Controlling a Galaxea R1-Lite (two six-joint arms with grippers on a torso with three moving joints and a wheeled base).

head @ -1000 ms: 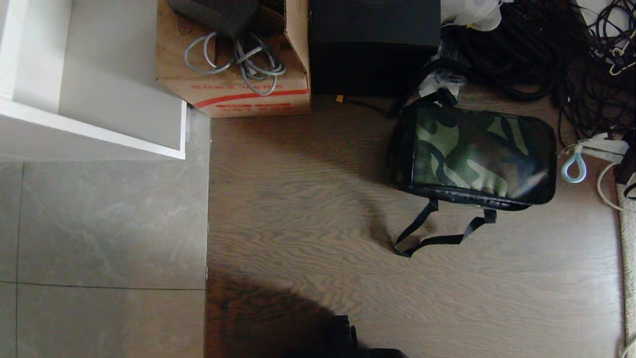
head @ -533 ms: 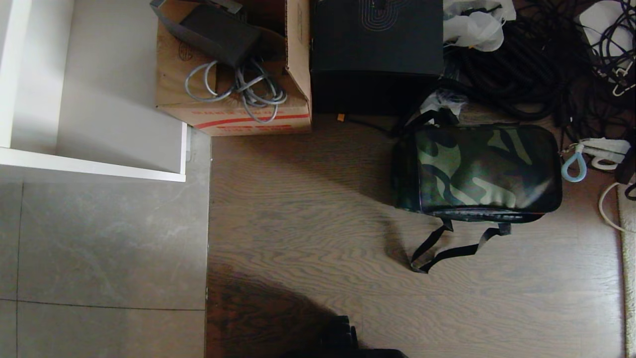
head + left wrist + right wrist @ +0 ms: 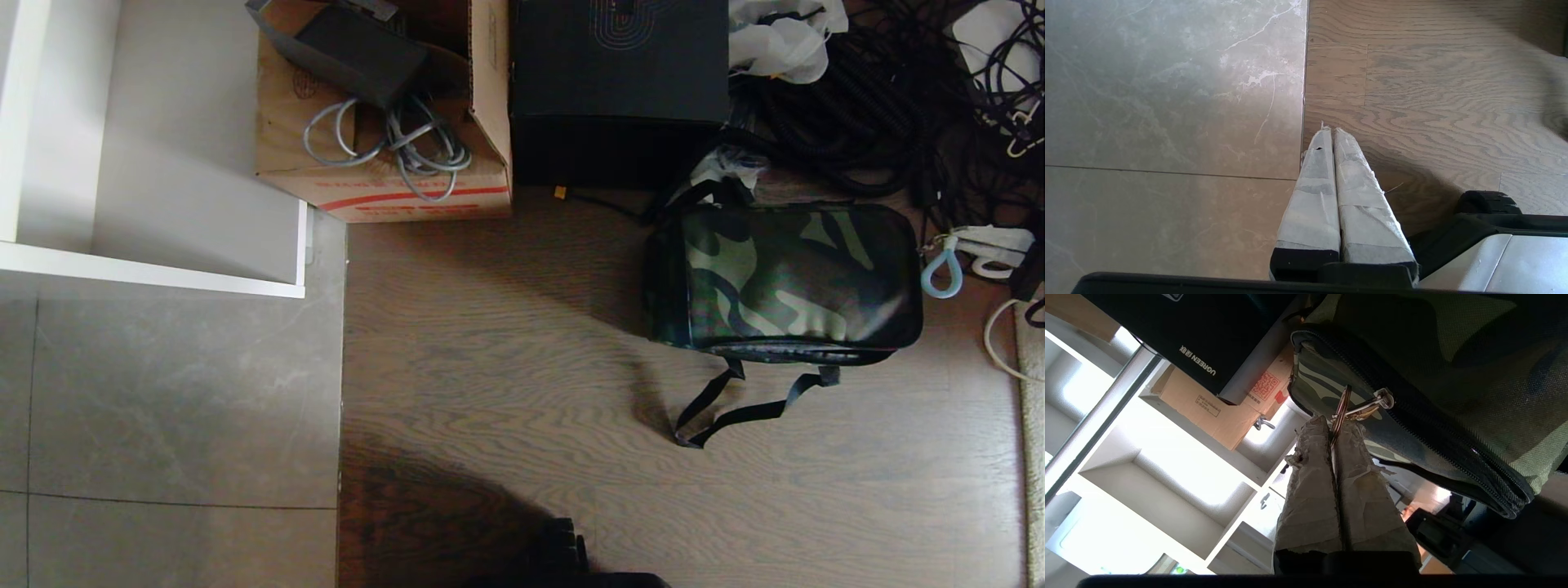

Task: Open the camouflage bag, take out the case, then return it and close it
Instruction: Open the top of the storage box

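While the right gripper shows at the right edge of the head view, the floor reads from left to right: a white shelf unit (image 3: pixel 155 269) over grey tile, then a cardboard box (image 3: pixel 384 180) holding grey cables (image 3: pixel 392 139), then a tall black box (image 3: pixel 618 82) just beside it. Further right, on the wood floor, lies the camouflage bag (image 3: pixel 784 278) on its side, partly unzipped, its black strap (image 3: pixel 735 408) trailing toward the robot. Black cables (image 3: pixel 865 90) pile behind it, and a pale blue loop (image 3: pixel 939 273) sits just beside its right end.

The left gripper (image 3: pixel 1330 130) hangs over the seam between tile and wood, its 2 wrapped fingers pressed together, holding nothing.

The right gripper (image 3: pixel 1333 424) is at the bag's zipper edge, its 2 wrapped fingers clamped on the metal ring (image 3: pixel 1342 406) of the zipper pull (image 3: pixel 1372 406). The zipper looks open along the bag's front edge. The case is not visible.
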